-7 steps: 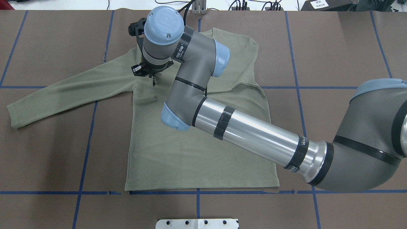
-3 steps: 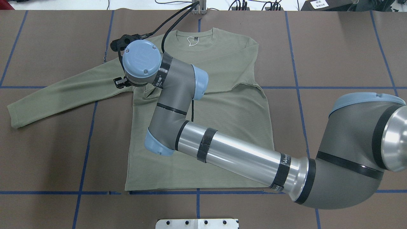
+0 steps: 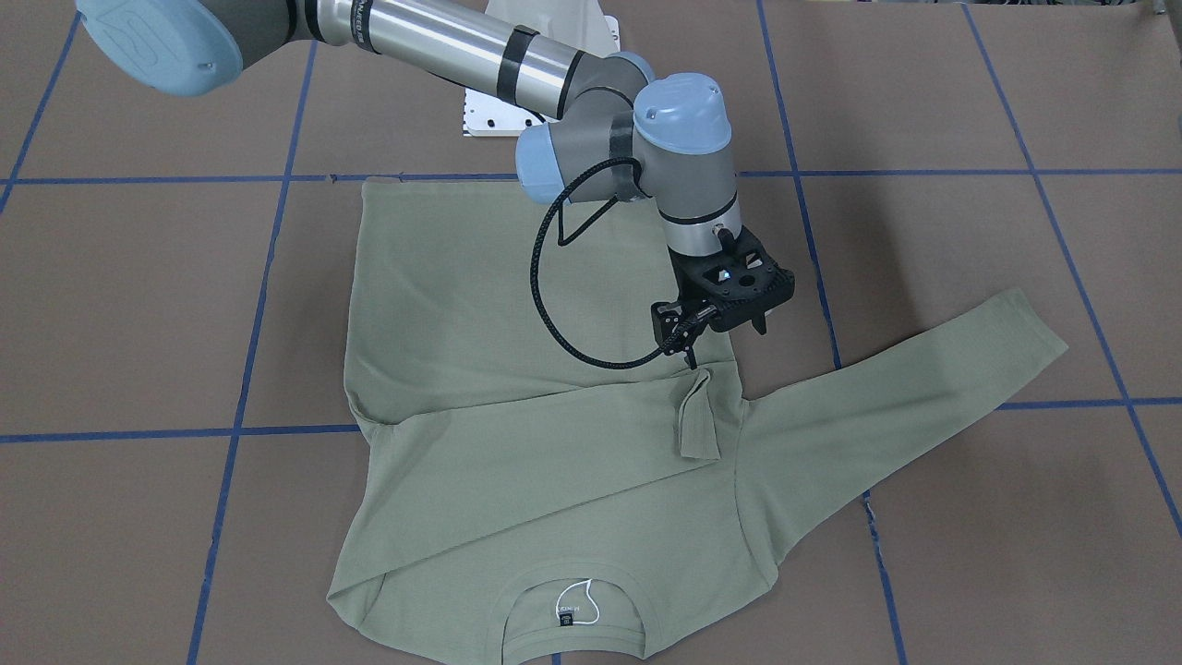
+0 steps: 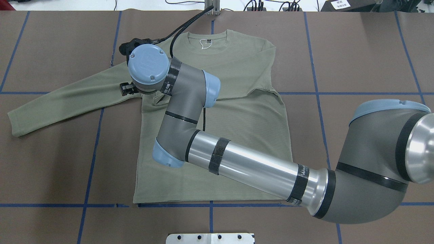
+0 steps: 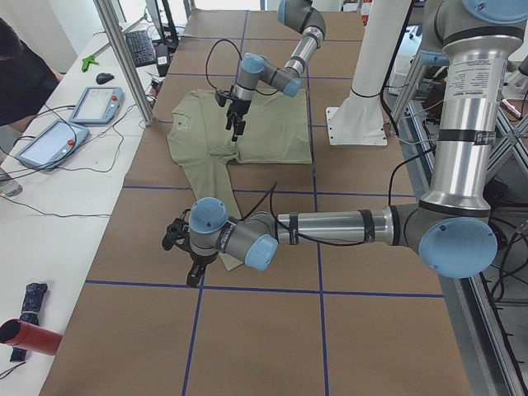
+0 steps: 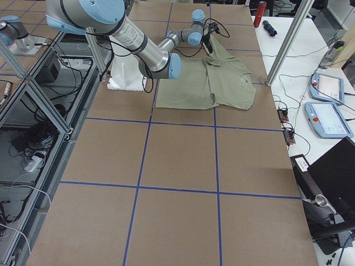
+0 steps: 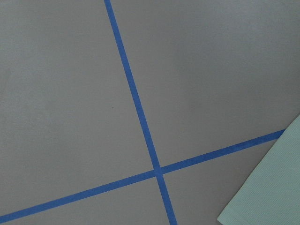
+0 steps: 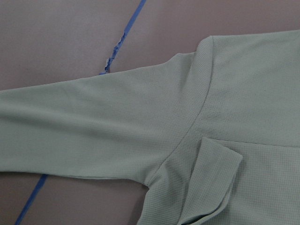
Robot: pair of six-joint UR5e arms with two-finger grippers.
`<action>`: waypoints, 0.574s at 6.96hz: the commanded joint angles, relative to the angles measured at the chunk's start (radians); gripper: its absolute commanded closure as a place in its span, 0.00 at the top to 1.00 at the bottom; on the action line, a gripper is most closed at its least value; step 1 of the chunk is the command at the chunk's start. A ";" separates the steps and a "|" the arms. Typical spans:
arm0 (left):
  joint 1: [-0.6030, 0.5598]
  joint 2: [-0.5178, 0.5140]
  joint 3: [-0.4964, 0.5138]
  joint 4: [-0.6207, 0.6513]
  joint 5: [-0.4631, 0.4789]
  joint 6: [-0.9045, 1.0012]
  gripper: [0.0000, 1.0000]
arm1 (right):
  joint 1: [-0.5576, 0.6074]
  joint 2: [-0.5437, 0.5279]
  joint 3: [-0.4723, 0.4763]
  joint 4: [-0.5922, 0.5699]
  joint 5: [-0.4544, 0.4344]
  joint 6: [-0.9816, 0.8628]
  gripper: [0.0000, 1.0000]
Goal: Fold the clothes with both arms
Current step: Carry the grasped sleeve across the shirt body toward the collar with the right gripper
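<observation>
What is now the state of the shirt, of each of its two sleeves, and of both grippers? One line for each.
shirt: lying flat, front up.
folded sleeve: laid across the chest, cuff lying free.
other sleeve: stretched out to the side, not folded.
right gripper: open, empty, above the shirt.
left gripper: near the other sleeve's end; open or shut cannot be told.

Overhead view: right arm covers the mid-chest of the shirt. Right claw is mostly hid there under its blue wrist cap. Front view: neckline cut by bottom edge, arm's shoulder cut at top. Left claw shows only in left side view, too small to read the jaws. Left wrist view: only a shirt corner, cut by the edge.
</observation>
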 commanded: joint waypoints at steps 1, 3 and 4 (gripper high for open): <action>0.067 -0.001 0.047 -0.130 0.008 -0.125 0.99 | 0.052 -0.026 0.023 -0.083 0.052 0.047 0.99; 0.186 0.037 0.046 -0.336 0.083 -0.419 0.99 | 0.165 -0.140 0.247 -0.358 0.248 0.036 0.99; 0.215 0.048 0.038 -0.363 0.118 -0.511 0.99 | 0.228 -0.191 0.327 -0.452 0.330 0.033 1.00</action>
